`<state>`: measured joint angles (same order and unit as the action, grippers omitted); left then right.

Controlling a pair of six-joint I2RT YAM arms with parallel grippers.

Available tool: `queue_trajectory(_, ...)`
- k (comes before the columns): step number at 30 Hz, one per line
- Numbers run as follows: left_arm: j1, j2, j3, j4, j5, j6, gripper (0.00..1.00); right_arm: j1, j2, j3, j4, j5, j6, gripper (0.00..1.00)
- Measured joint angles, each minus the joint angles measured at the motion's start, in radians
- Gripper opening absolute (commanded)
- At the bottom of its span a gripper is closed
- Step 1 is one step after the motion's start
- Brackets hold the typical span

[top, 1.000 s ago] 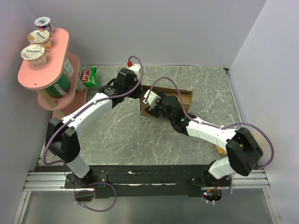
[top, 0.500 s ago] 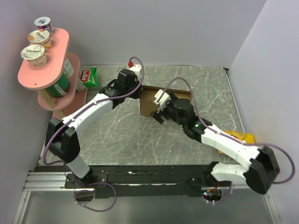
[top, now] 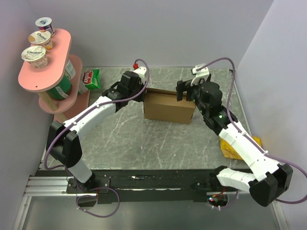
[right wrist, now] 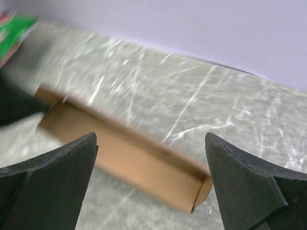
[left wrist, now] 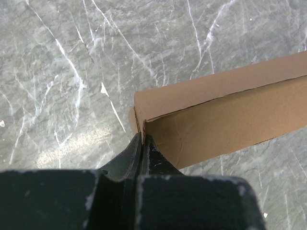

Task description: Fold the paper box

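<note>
The brown cardboard paper box (top: 169,109) stands in the middle of the table with its near wall facing the arms. My left gripper (top: 142,94) is shut on the box's left corner; in the left wrist view the two fingers (left wrist: 143,143) pinch a thin cardboard edge of the box (left wrist: 225,120). My right gripper (top: 186,90) is open and empty, hovering above the box's far right corner. In the right wrist view the box (right wrist: 139,165) lies blurred below between the wide-apart fingers (right wrist: 57,177).
A pink three-tier stand (top: 45,62) with yogurt cups is at the far left. A green snack bag (top: 90,79) lies beside it. A yellow packet (top: 237,146) lies at the right under my right arm. Grey walls close in the back and both sides.
My right arm has lifted off the box and swung back and to the right, now above the box's right end. The box's near wall now stands up. The left gripper kept its hold.
</note>
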<state>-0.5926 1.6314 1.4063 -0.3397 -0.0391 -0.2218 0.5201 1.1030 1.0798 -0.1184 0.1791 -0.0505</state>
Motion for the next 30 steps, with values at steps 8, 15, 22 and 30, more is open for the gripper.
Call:
queue_trajectory(8,0.000,0.000,-0.004,0.007,0.000,0.012,0.01,-0.016,0.253,0.117,0.118,0.150,0.059,0.99)
queue_trajectory(15,0.000,0.000,-0.004,0.008,0.004,0.018,0.06,-0.006,0.363,0.097,0.131,0.230,0.064,0.99)
queue_trajectory(22,0.000,0.000,-0.004,-0.003,0.014,0.021,0.25,0.031,0.329,0.009,0.182,0.288,0.117,0.99)
queue_trajectory(30,-0.001,-0.013,-0.013,-0.023,0.029,0.018,0.64,0.068,0.311,-0.055,0.245,0.369,0.162,0.99)
